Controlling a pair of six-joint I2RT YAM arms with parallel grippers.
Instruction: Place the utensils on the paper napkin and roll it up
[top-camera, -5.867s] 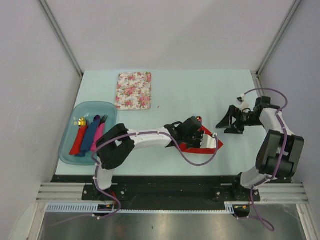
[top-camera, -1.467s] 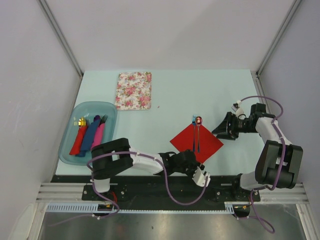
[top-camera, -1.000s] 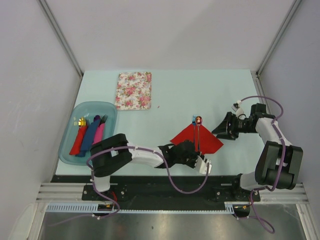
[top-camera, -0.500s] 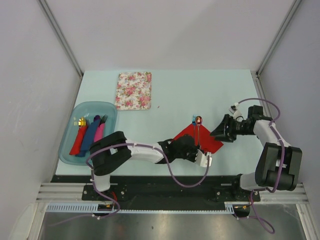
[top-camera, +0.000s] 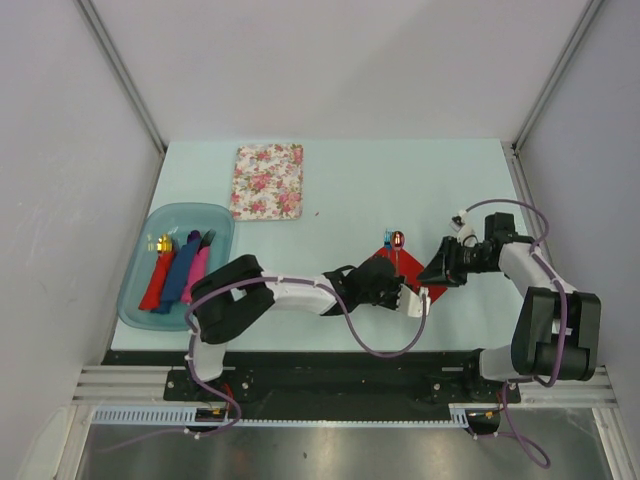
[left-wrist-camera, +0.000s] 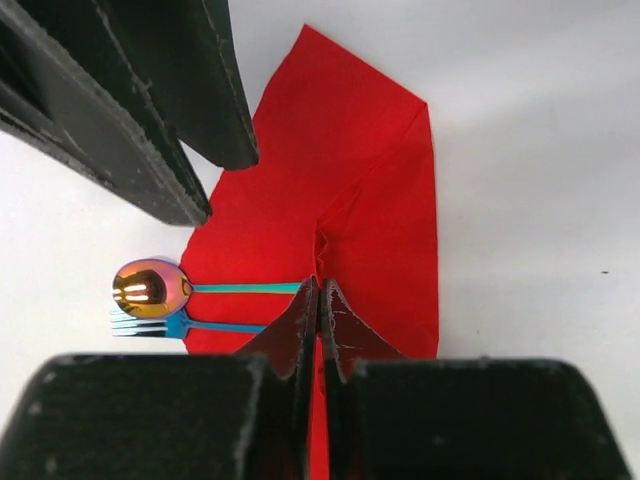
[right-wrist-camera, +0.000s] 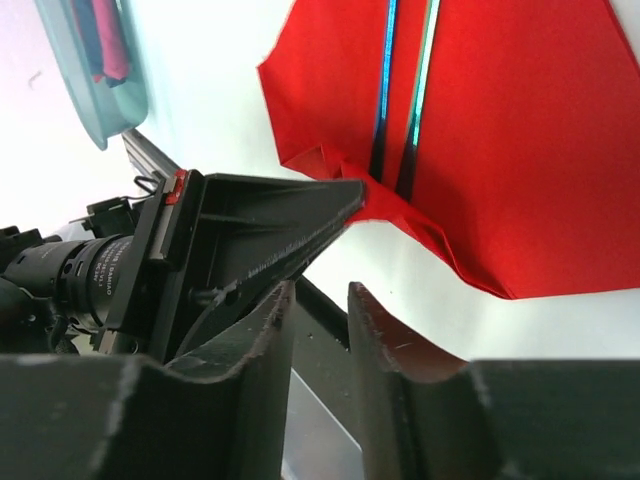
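Now, napkin (left-wrist-camera: 352, 170): a red paper square near the middle of the table (top-camera: 350, 200), a little right of centre. Its near part is bunched into a raised fold.
Fork (left-wrist-camera: 205, 326): metallic blue, lying on the napkin just beside the spoon and parallel to it. Its tines stick out past the napkin's far edge and its handle end runs under the fold.
Spoon (left-wrist-camera: 150, 288): thin blue-green handle and a shiny red-gold bowl that lies off the far edge, touching the fork's tines or nearly so.
Left gripper (left-wrist-camera: 318, 292): reaches in from the left, with its fingers pressed together and pinching the napkin's raised fold by the handle ends.
Right gripper (right-wrist-camera: 320, 292): held well above the napkin's right part. Its fingers are a narrow gap apart with nothing between them, and it does not touch the paper.
Bin (top-camera: 140, 262): translucent teal, at the left edge, well apart from the napkin. It holds red, blue and pink rolls.
Floral cloth (top-camera: 268, 180): flat on the far left of the table, beyond the bin.
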